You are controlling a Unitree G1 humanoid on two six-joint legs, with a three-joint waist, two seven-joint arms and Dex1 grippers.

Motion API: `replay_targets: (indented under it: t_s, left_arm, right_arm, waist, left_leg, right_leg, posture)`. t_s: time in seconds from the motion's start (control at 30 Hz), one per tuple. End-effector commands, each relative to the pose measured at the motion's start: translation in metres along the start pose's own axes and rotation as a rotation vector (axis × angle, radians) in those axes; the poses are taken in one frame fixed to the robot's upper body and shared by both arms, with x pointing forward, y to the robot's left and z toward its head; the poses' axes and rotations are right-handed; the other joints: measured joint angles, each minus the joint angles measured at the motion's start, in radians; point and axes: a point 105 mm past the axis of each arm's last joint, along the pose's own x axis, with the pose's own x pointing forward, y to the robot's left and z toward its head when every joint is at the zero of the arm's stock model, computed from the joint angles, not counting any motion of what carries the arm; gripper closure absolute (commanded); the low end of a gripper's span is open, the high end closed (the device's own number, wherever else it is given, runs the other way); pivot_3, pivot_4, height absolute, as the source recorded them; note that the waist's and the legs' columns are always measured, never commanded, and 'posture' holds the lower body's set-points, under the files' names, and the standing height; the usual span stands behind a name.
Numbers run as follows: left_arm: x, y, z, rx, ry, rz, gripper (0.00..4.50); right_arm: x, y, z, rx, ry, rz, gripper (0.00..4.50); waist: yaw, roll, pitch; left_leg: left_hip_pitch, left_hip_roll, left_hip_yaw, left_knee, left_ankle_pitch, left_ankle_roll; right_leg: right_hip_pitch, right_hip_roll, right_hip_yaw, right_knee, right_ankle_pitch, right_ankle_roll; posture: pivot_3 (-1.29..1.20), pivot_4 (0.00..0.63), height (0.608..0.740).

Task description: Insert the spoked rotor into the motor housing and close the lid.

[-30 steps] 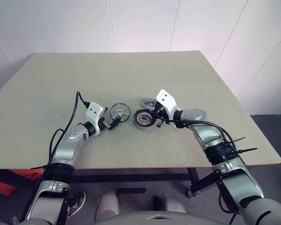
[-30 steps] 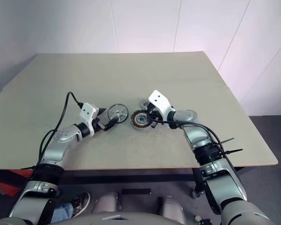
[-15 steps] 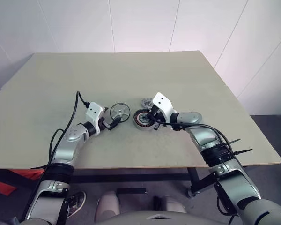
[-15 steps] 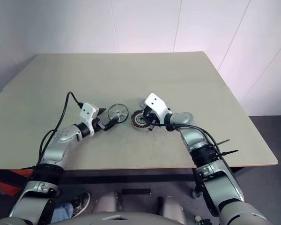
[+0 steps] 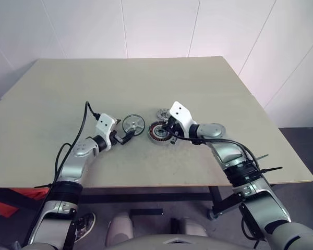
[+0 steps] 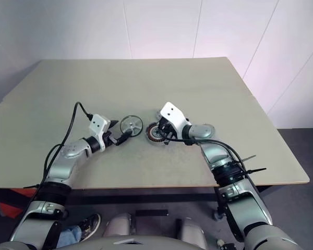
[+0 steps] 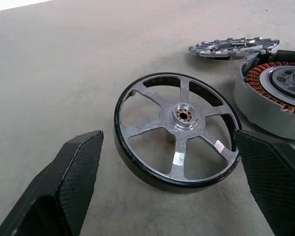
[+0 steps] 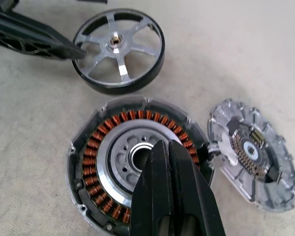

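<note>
Fingers of your left gripper (image 7: 169, 147) stand wide apart, one on each side of the spoked rotor (image 7: 177, 127), which lies tilted on the table (image 5: 146, 83) between them; whether either fingertip touches its rim you cannot tell. Your right gripper (image 8: 169, 162) has its fingers pressed together, holding nothing, tips over the silvery centre of the motor housing (image 8: 132, 164). Just beyond that gripper, beside the housing, lies the lid (image 8: 253, 155), ribbed face up, its edge at the housing's rim. Rotor and housing sit near each other, apart.
</note>
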Motion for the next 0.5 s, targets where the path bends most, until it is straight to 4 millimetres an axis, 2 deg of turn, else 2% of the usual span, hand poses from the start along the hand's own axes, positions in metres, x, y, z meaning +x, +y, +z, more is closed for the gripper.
replay_targets:
  t_s: [0.03,0.1,0.17,0.23,0.33,0.5]
  left_arm:
    - [0.003,0.001,0.016,0.040,-0.047,-0.009,0.00]
    - [0.003,0.001,0.016,0.041,-0.046,-0.009,0.00]
    - [0.003,0.001,0.016,0.041,-0.046,-0.010,0.00]
    - [0.003,0.001,0.016,0.040,-0.046,-0.011,0.00]
    - [0.002,-0.001,0.014,0.040,-0.040,-0.013,0.00]
    - [0.000,0.002,0.011,0.035,-0.034,-0.002,0.00]
  right_arm:
    - [-0.005,-0.006,0.030,-0.055,-0.083,-0.013,4.45]
    - [-0.003,-0.005,0.031,-0.049,-0.086,-0.009,4.45]
    - [0.003,-0.003,0.023,-0.016,-0.071,-0.002,4.45]
    - [0.010,0.001,0.004,0.054,-0.030,0.020,4.45]
    - [0.015,0.005,-0.021,0.046,0.047,0.019,4.45]
    - [0.013,0.005,-0.019,0.051,0.031,0.022,4.45]
  waist:
    - [0.000,0.000,0.000]
    - [0.000,0.000,0.000]
    - [0.000,0.000,0.000]
    - [0.000,0.000,0.000]
    - [0.000,0.000,0.000]
    - [0.000,0.000,0.000]
  left_leg:
    - [0.000,0.000,0.000,0.000,0.000,0.000]
    - [0.000,0.000,0.000,0.000,0.000,0.000]
    - [0.000,0.000,0.000,0.000,0.000,0.000]
    - [0.000,0.000,0.000,0.000,0.000,0.000]
    - [0.000,0.000,0.000,0.000,0.000,0.000]
    - [0.001,0.000,0.000,0.000,0.000,0.000]
  right_leg:
    - [0.000,0.000,0.000,0.000,0.000,0.000]
    - [0.000,0.000,0.000,0.000,0.000,0.000]
    - [0.000,0.000,0.000,0.000,0.000,0.000]
    - [0.000,0.000,0.000,0.000,0.000,0.000]
    - [0.000,0.000,0.000,0.000,0.000,0.000]
    - [0.001,0.000,0.000,0.000,0.000,0.000]
  posture:
    - [0.00,0.000,0.740]
    - [0.00,0.000,0.740]
    - [0.00,0.000,0.740]
    - [0.00,0.000,0.740]
    - [0.00,0.000,0.740]
    - [0.00,0.000,0.740]
